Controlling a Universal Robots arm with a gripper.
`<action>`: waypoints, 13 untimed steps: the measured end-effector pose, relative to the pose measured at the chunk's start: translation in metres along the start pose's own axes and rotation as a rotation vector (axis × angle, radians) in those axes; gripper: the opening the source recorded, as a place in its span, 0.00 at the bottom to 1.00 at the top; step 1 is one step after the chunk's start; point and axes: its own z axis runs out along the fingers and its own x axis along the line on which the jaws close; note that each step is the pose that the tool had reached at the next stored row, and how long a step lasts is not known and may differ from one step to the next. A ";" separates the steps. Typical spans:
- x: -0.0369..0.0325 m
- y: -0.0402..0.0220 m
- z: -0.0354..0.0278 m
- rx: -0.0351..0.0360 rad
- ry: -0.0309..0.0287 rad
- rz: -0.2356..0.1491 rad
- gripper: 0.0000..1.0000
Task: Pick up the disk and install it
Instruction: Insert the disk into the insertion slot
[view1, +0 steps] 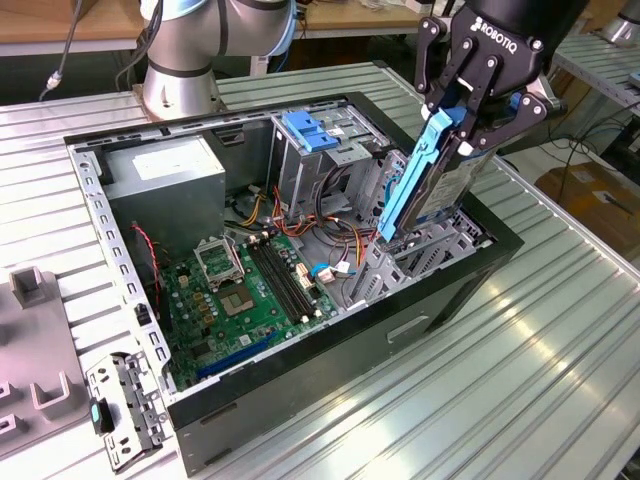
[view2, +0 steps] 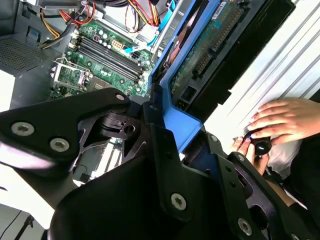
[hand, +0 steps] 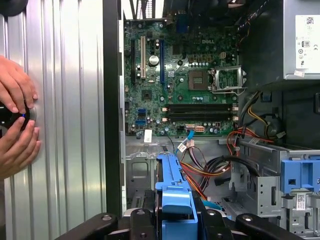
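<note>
A ribbed aluminium bench with long straight grooves carries an open black computer case, its sheet-metal walls boxing in a green motherboard and a plain grey power supply. We see the black, jointed claw closed tight on the disk, a flat rectangular slab of grey metal edged by bright blue plastic rails. The disk hangs tilted over the end of the case at the exterior view's right, its lower end dipping among the grey drive bays. In the second wrist view its dark circuit side faces us. A squarish blue plastic latch sits on the perforated drive cage nearby. In the first wrist view a person's hand rests on the bench beside the case.
</note>
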 end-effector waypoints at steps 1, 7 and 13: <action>0.0000 0.0000 0.0000 0.0000 0.0000 0.000 0.37; 0.0000 -0.0002 0.0000 0.0000 0.0000 0.000 0.37; 0.0000 -0.0027 0.0024 0.0000 0.0001 0.000 0.37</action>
